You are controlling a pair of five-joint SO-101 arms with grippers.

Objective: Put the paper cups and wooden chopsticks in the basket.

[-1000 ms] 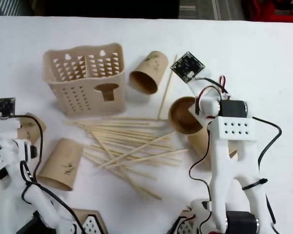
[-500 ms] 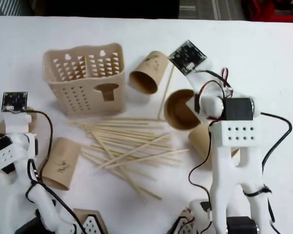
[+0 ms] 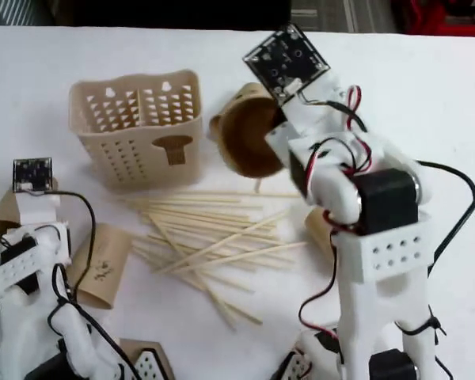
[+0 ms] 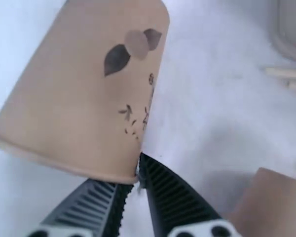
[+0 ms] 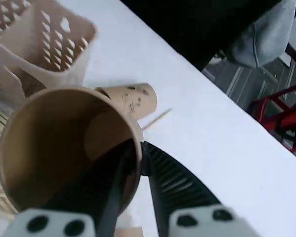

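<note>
The tan perforated basket (image 3: 138, 127) (image 5: 34, 44) stands upright at the back left. My right gripper (image 3: 281, 141) (image 5: 138, 148) is shut on the rim of a paper cup (image 3: 249, 144) (image 5: 64, 148), held tilted in the air just right of the basket. Behind it a second cup (image 3: 249, 93) (image 5: 133, 98) lies on its side. My left gripper (image 3: 22, 218) (image 4: 138, 173) is shut on the rim of another cup (image 3: 1, 214) (image 4: 89, 94) at the left edge. One more cup (image 3: 103, 265) (image 4: 271, 202) lies beside that arm. Wooden chopsticks (image 3: 214, 237) are spread across the middle.
Part of another cup (image 3: 321, 226) shows under the right arm. A single chopstick (image 5: 155, 118) lies by the far cup. White table (image 3: 427, 95) stretches open to the right and behind the basket.
The right arm has lifted its cup off the table and carried it up and left toward the basket. The left arm has shifted slightly right, with the cup now on its left side.
</note>
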